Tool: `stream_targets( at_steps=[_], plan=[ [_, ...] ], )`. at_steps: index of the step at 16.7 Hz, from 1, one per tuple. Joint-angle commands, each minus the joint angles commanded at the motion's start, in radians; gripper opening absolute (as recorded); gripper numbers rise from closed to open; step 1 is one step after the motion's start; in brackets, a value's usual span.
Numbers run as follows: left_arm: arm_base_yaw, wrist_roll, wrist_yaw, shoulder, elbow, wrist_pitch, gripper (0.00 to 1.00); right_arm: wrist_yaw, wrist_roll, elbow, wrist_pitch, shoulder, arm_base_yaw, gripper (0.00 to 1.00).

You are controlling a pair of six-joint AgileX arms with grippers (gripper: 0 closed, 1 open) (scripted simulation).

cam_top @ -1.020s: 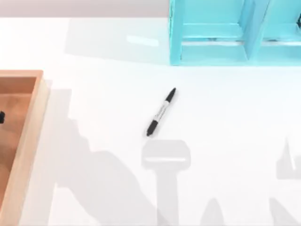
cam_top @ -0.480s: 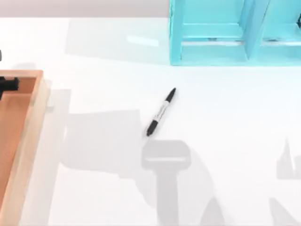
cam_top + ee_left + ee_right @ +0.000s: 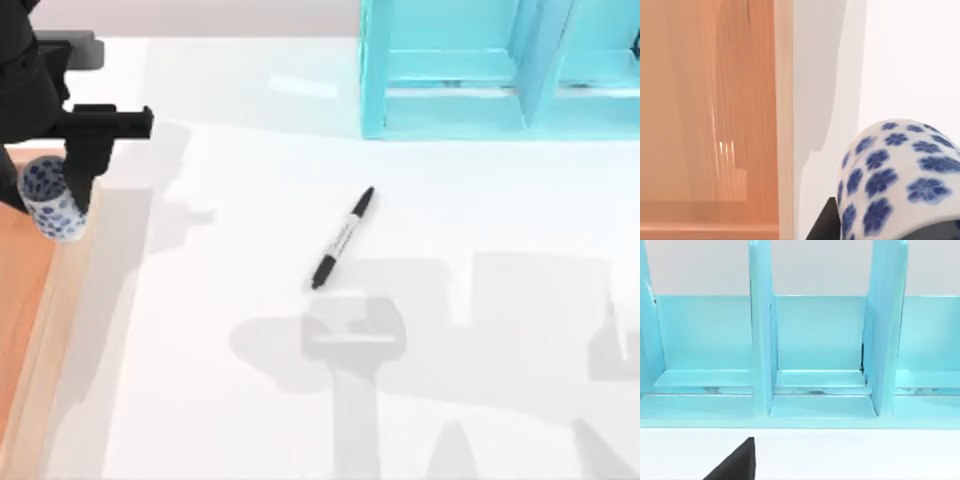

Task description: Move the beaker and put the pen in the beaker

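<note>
While pinching the glossy, blue-flowered cylindrical beaker point(image 3: 50, 197), the left pincer point(image 3: 72, 175) is hanging above the wooden tray's rim point(image 3: 70, 290), the slim pen point(image 3: 343, 238) lying well apart.

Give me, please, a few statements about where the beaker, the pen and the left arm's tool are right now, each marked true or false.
1. The beaker is held in the left tool near the top view's left edge. True.
2. The pen is standing inside the beaker. False: it lies flat on the white table, well away from the beaker.
3. The beaker is white with blue flowers. True.
4. The pen lies inside the wooden tray. False: it lies mid-table, in front of the turquoise shelf.
5. The beaker is over the wooden tray's edge at the left side. True.
</note>
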Motion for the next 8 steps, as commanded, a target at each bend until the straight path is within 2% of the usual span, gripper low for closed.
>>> stream_targets(
  at_steps=[8],
  plan=[
    [-0.022, -0.025, -0.001, 0.035, 0.025, 0.029, 0.0, 0.0, 0.0, 0.0, 0.0, 0.0, 0.0, 1.0]
  ],
)
